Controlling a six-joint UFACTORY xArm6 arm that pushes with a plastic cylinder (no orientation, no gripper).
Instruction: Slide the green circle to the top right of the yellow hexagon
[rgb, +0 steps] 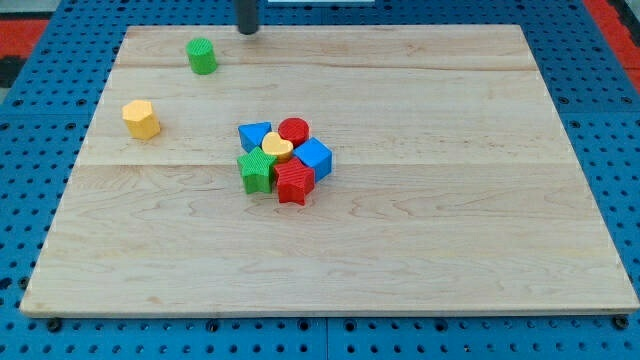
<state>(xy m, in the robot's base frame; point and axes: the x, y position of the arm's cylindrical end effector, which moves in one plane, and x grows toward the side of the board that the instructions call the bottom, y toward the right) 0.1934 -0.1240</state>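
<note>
Here the bench (450, 200) is a pale board of glued wooden planks, its grain running from the view's left to the view's right, lying on a blue perforated sheet (30, 150) with red showing at the view's top corners. Every block has finely ribbed sides, like layered plastic.

The green circle (202, 56) is a short upright cylinder with a flat top, standing alone near the bench's top edge, toward the view's left. The yellow hexagon (141, 119) is a stubby six-sided prism, below the green circle and further to the view's left, well apart from it (so the circle sits up and to the right of the hexagon).

My tip (246, 31) is the dark rod's end at the bench's top edge, to the right of the green circle and slightly above it, not touching it. There is no claw on this arm, only the rod, so nothing opens or closes.

Well down and to the right of the green circle, near the bench's middle, six blocks press together in a cluster: a blue triangle (254, 134), a red circle (294, 129), a yellow heart (277, 149), a blue cube (313, 157), a green star-like block (257, 171) and a red star-like block (294, 183).

No containers appear on the bench.
</note>
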